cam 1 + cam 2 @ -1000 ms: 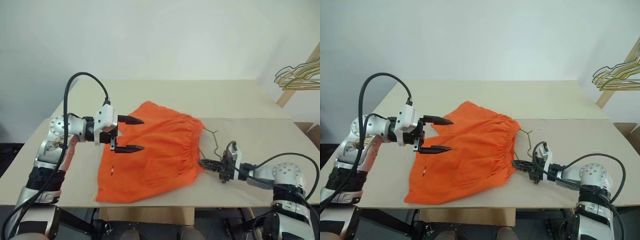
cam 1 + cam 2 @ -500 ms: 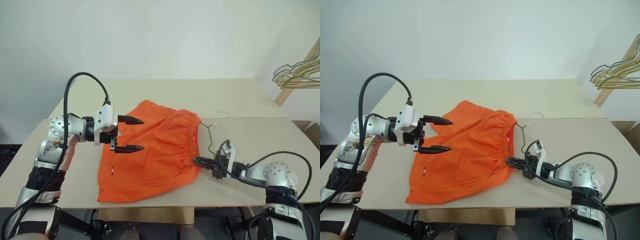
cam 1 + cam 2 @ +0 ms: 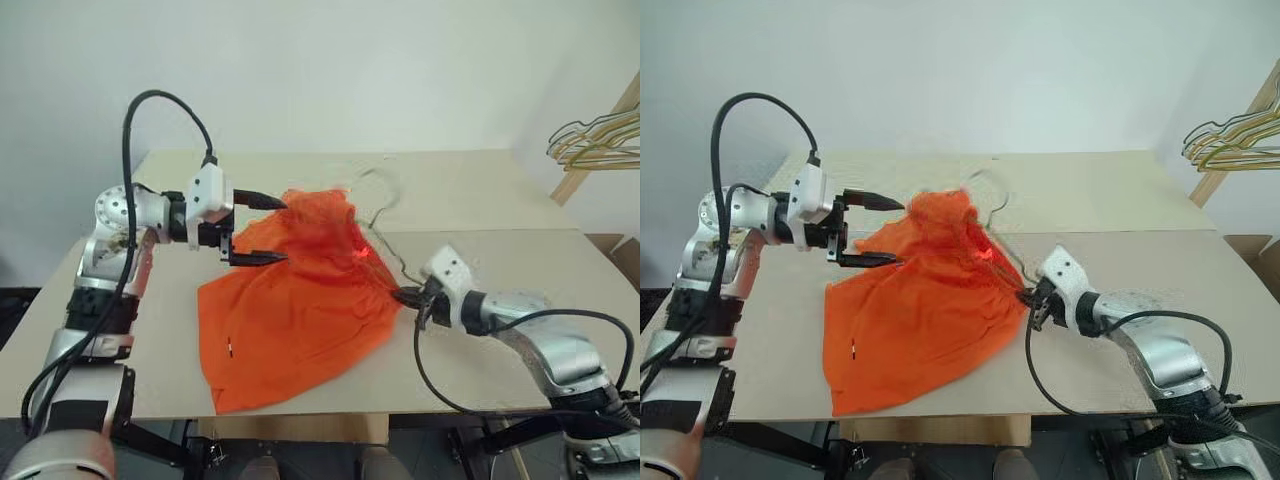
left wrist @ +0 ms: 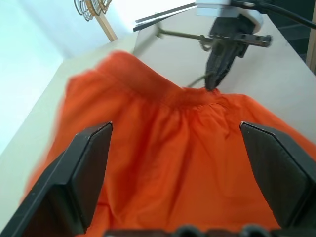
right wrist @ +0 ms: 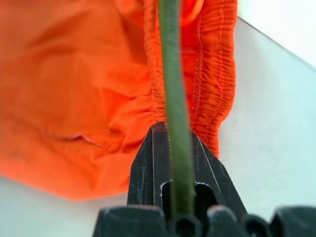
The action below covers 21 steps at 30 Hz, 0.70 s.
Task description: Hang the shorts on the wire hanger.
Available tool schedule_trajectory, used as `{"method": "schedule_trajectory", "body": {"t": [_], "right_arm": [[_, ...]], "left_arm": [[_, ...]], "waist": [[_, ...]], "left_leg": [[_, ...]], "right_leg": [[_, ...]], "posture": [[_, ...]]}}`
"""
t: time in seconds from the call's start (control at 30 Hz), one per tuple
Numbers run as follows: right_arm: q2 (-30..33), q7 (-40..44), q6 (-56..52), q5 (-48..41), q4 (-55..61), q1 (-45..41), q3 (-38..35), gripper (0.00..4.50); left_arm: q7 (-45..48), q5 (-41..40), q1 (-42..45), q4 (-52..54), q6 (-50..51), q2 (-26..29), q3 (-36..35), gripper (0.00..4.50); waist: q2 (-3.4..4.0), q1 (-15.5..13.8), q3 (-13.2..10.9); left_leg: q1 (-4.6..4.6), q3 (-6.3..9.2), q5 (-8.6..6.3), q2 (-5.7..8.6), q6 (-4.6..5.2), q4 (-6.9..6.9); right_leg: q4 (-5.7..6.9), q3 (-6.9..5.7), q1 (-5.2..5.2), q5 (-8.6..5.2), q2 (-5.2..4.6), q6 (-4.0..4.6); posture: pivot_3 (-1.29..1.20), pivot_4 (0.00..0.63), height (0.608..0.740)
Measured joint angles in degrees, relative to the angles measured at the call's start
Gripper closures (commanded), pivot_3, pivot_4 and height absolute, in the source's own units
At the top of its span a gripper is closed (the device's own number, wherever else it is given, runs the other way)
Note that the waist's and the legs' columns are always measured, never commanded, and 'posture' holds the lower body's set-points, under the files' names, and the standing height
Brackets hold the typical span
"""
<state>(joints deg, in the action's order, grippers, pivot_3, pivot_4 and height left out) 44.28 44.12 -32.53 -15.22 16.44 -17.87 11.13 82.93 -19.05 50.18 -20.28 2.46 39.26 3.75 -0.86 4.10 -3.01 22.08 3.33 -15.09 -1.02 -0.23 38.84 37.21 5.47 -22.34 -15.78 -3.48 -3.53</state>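
Shorts point(image 3: 290, 310) on worktop point(image 3: 470, 190), waistband lifted on wire hanger point(image 5: 173, 98). Right hand point(image 3: 408, 298) clamped on the wire; left hand point(image 3: 262, 230) spread wide over the fabric, empty. Fabric likely light, limp; best pinched at the elastic waistband.

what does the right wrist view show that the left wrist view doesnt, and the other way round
Right wrist view alone: the green wire hanger pinched between the shut right gripper fingers, close against the gathered waistband.

Left wrist view alone: the left gripper open with its wide black fingers hovering over the fabric, plus the bunch of hangers on a wooden rail beyond the table.

Both: the orange shorts, the hanger wire and the right gripper holding it.
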Motion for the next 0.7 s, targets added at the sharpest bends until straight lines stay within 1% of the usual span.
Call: {"method": "schedule_trajectory", "body": {"t": [0.1,0.13,0.2,0.27,0.3,0.37,0.4,0.47,0.57,0.7], "right_arm": [[1.12,2.45,1.94,2.88,1.72,-0.69,2.81,4.5],[1.57,3.32,2.14,3.46,1.85,-0.99,3.38,4.5],[2.62,4.65,2.2,4.35,1.88,-1.44,3.73,4.5],[4.48,6.45,2.19,5.29,1.88,-2.06,3.86,4.5],[5.29,7.31,2.1,5.59,1.86,-2.54,3.87,4.5],[5.75,8.69,1.93,5.81,1.86,-3.98,3.87,4.5],[5.77,9.22,1.92,6.04,1.88,-4.53,3.87,4.5],[5.81,9.86,1.9,6.52,1.86,-4.75,3.91,4.5],[5.82,10.38,1.26,7.24,1.93,-4.75,3.99,4.5],[5.83,10.8,-0.32,7.47,3.02,-4.69,4.07,4.5]], "left_arm": [[4.59,-0.24,4.56,-1.99,-1.47,0.3,0.4,0.03],[6.43,-0.64,5.48,-2.24,-2.11,1.29,1.44,0.03],[8.51,-2.27,5.85,-2.19,-3.71,4.97,5.73,0.03],[9.18,-4.35,5.89,-2.2,-6.97,9.28,12.63,0.03],[9.28,-5.36,6.04,-2.32,-8.64,10.61,16.02,0.03],[9.32,-7.37,6.77,-2.75,-10.76,11.29,21.9,0.03],[9.32,-8.13,7.54,-3.04,-11.87,11.28,24.7,0.03],[9.34,-7.81,8.71,-4.2,-14.51,10.61,27.8,0.03],[9.34,-4.2,9.92,-9.44,-18.97,5.95,28.59,0.03],[9.07,1.95,9.98,-14.11,-21.51,0.32,27.59,0.03]], "waist": [[0.0,0.2,0.0],[0.0,0.31,0.0],[0.01,0.84,0.0],[0.01,1.46,0.0],[0.01,1.52,0.0],[0.01,1.55,0.0],[0.01,1.51,0.0],[0.01,1.54,0.0],[0.01,1.55,0.0],[0.0,2.21,0.0]], "left_leg": [[-0.04,-0.01,0.0,0.0,0.0,0.0],[-0.09,-0.02,0.0,0.0,0.0,-0.01],[-0.13,-0.01,0.0,-0.01,0.0,-0.04],[-0.12,0.01,0.0,-0.02,0.0,-0.03],[-0.12,0.01,0.0,-0.03,0.0,-0.02],[-0.11,0.02,0.0,-0.03,0.0,0.0],[-0.09,0.03,0.0,-0.03,0.0,0.0],[-0.08,0.03,0.0,-0.02,0.01,-0.01],[-0.07,0.02,0.0,-0.01,0.01,0.03],[-0.05,0.02,0.0,-0.01,0.01,0.04]], "right_leg": [[-0.01,0.01,0.04,0.0,0.0,0.0],[0.0,0.02,0.06,0.0,0.0,0.0],[0.02,0.03,0.07,0.0,0.01,0.0],[0.05,0.03,0.07,-0.01,0.01,0.0],[0.04,0.03,0.07,-0.01,0.01,0.0],[0.06,0.01,0.07,-0.01,0.01,0.0],[0.06,0.0,0.07,-0.01,0.01,-0.01],[0.04,-0.01,0.07,-0.02,0.01,-0.01],[0.03,0.0,0.07,-0.01,0.01,-0.01],[0.04,0.0,0.05,-0.01,0.02,0.0]], "posture": [[-0.1,0.0,0.74],[-0.11,0.0,0.74],[-0.11,0.0,0.74],[-0.12,0.0,0.74],[-0.12,0.0,0.74],[-0.13,0.0,0.74],[-0.13,0.0,0.74],[-0.14,0.0,0.74],[-0.16,0.0,0.74],[-0.16,0.0,0.74]]}}
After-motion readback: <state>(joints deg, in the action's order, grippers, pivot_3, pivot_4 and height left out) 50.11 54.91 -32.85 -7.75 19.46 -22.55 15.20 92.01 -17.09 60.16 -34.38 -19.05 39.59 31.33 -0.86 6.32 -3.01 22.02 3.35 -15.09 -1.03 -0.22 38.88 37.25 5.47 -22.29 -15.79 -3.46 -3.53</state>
